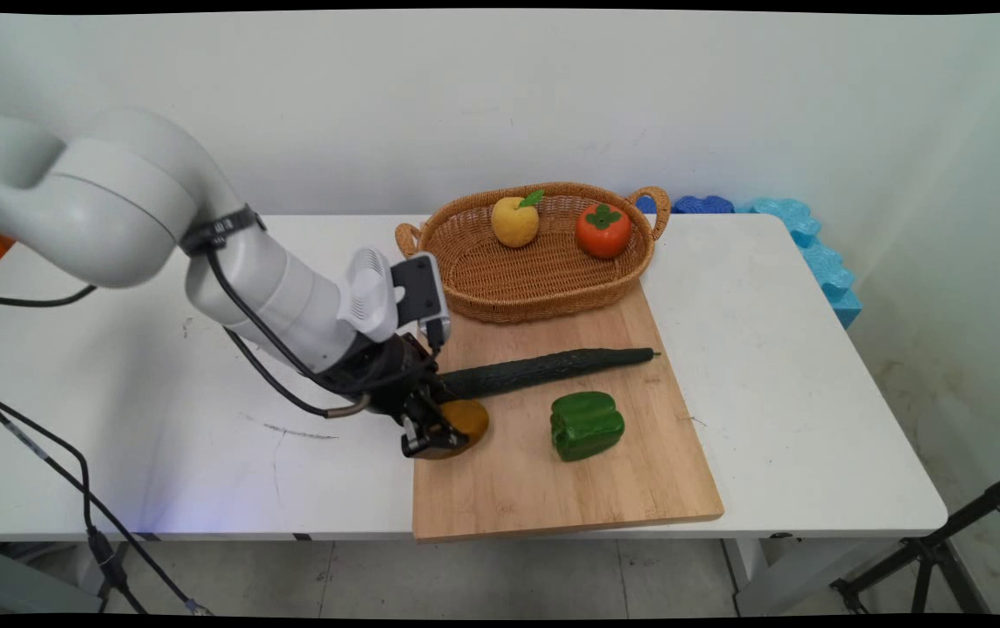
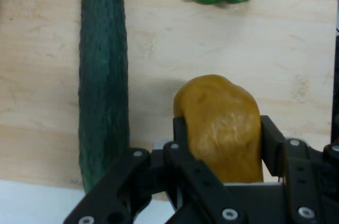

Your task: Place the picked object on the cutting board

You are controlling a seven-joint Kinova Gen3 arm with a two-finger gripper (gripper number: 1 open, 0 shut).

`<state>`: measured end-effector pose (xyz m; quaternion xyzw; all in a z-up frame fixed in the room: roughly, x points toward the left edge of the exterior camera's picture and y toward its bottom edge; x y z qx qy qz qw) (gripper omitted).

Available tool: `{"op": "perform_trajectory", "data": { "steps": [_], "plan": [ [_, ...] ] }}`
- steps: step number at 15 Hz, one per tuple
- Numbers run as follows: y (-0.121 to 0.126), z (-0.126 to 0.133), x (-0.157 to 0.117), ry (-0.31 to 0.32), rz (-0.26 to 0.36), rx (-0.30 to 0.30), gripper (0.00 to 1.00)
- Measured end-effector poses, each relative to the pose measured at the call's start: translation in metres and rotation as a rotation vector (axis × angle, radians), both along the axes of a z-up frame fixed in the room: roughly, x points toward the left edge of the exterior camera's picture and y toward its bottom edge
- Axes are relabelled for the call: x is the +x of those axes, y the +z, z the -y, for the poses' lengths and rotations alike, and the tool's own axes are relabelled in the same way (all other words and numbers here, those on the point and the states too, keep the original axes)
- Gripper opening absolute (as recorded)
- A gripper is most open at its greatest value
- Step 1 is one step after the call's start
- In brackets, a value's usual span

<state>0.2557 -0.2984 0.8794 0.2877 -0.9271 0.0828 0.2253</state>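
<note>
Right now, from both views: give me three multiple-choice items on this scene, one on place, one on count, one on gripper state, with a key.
1. Where does the cucumber lie?
A. in the basket
B. on the cutting board
C. on the bare table

2. How many fruits are in the basket?
A. one
B. two
C. four

3. What is the gripper doing?
A. shut on the potato
B. open above the green pepper
C. shut on the cucumber

Key: 1 B, it rests across the cutting board. 2 B, a yellow pear and a persimmon. 3 A, the hand view shows both fingers pressed against the potato, beside the cucumber; the green pepper lies apart.
</note>
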Motion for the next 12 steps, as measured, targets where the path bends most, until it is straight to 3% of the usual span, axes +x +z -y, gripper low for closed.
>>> {"op": "perform_trajectory", "data": {
  "steps": [8, 9, 12],
  "plan": [
    [-0.022, 0.005, -0.006, -0.011, -0.011, -0.019, 0.0],
    [-0.023, 0.005, -0.007, -0.014, -0.018, -0.023, 1.0],
    [-0.021, 0.007, -0.007, -0.021, -0.036, -0.031, 1.0]
  ]
}}
